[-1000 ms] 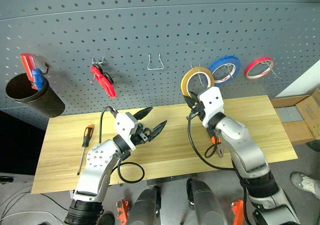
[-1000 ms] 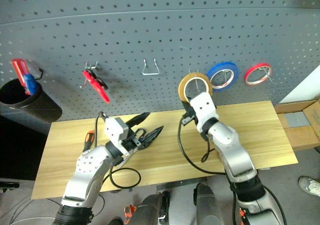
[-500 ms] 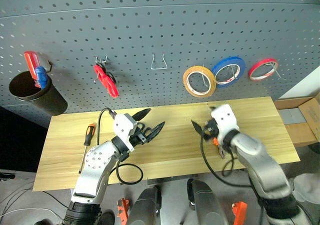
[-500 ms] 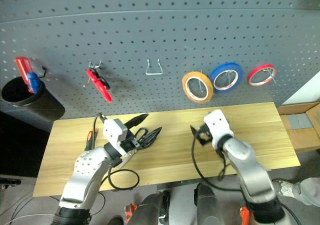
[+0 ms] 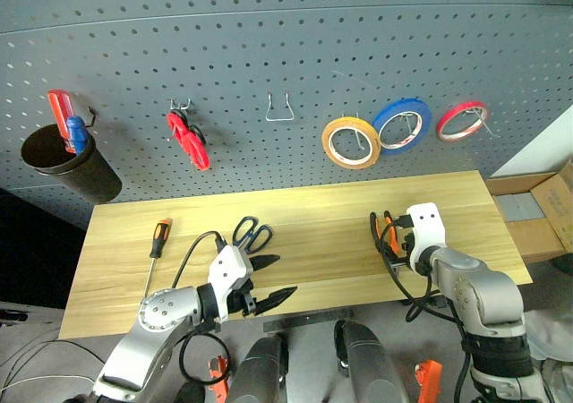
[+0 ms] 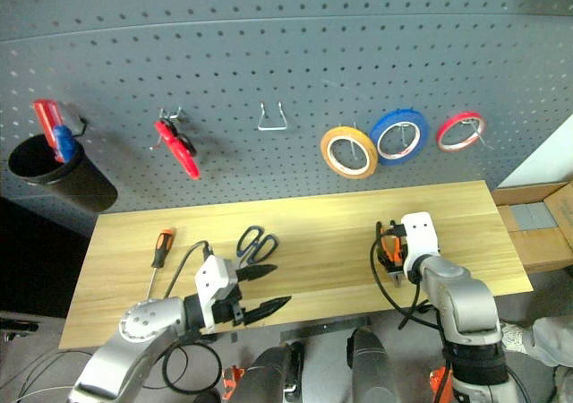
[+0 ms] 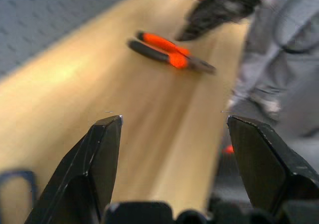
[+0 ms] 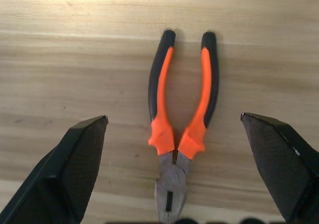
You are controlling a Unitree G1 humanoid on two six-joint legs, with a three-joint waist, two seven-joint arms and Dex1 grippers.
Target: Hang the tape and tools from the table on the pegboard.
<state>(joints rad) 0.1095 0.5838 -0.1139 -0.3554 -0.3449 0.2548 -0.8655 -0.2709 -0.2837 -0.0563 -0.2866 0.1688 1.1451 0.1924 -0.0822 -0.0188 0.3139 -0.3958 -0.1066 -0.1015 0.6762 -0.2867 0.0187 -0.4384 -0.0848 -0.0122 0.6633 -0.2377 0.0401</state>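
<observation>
On the pegboard (image 5: 269, 54), we see the yellow-tan tape (image 5: 350, 143) hanging on a wire hook, just left of a blue tape ring (image 5: 402, 125) and a red tape ring (image 5: 463, 121). Further left hang a bare wire hook (image 5: 280, 109) and red-handled scissors (image 5: 189, 140), and at the far left a black cup (image 5: 72, 163) holds red and blue screwdrivers (image 5: 64, 122).

Down on the table (image 5: 304, 197), the orange-and-black screwdriver (image 5: 154, 256) lies near the left end. The blue-handled scissors (image 5: 253, 234) lie near the middle, just beyond the left gripper (image 5: 275, 278), whose fingers are spread wide and hold nothing, near the table's near edge.

Toward the right end, the pliers (image 8: 182, 122) lie flat on the wood with their handles slightly apart. The right gripper (image 8: 174, 174) hangs right over them, its fingers (image 8: 70, 169) spread wide on either side of the pliers. We cannot tell whether they touch the table. At the lower right edge, we see a person's shoe (image 5: 551, 331).
</observation>
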